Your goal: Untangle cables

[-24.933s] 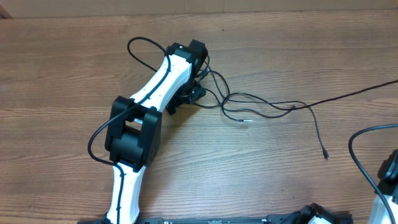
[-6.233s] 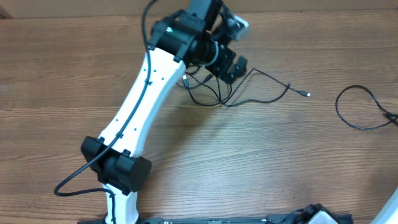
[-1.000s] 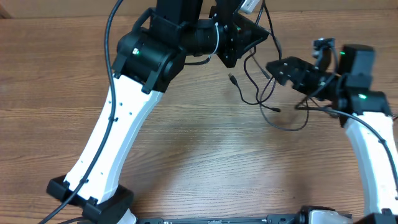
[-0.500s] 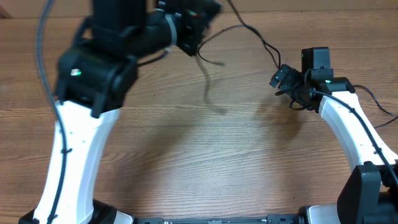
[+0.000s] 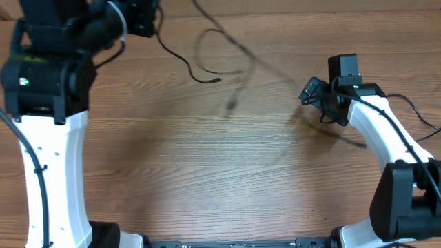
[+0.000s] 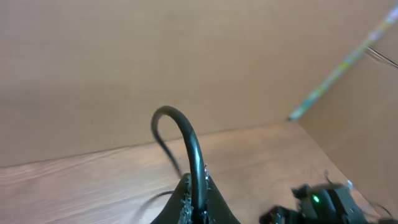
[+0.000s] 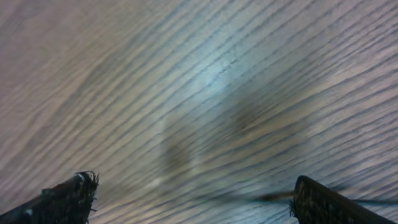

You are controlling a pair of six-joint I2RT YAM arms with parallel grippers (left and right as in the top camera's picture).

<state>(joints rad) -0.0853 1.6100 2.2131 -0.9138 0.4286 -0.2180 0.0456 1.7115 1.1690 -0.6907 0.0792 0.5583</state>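
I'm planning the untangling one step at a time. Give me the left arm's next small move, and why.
Probably carry the cable left and lay it on bare table. The left gripper is shut on it, its plug end hangs free above the table, and the right gripper is open and holds nothing, so the strand looks separated.

You count two claws, the left claw (image 5: 143, 15) and the right claw (image 5: 311, 89), over one table (image 5: 207, 172). Two cables show: a sharp cable (image 5: 180, 65) just beside the left claw, and a blurred cable (image 5: 269, 69) reaching toward the right claw.
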